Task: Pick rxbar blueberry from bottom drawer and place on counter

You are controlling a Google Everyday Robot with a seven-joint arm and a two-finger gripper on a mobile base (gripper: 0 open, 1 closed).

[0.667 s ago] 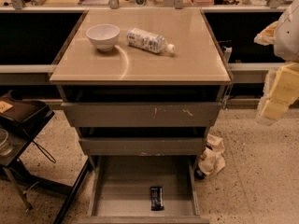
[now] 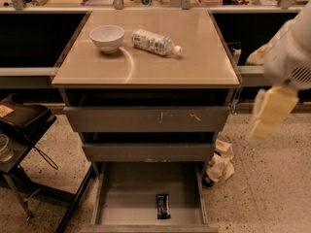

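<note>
- The counter point(image 2: 146, 67) is topped by a bowl point(image 2: 107, 37) at far left and a bottle point(image 2: 154, 42) laid beside it.
- The rxbar point(image 2: 163, 206) is laid flat in the open drawer point(image 2: 126, 198), near its front.
- The gripper point(image 2: 272, 114) is held right of the counter, above the speckled floor point(image 2: 272, 188); its state cannot be told.

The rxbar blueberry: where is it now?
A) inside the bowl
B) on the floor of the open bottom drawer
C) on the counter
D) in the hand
B: the rxbar blueberry lies on the bottom drawer floor, near its front; the hand hangs at the picture's right, away from it.
</note>
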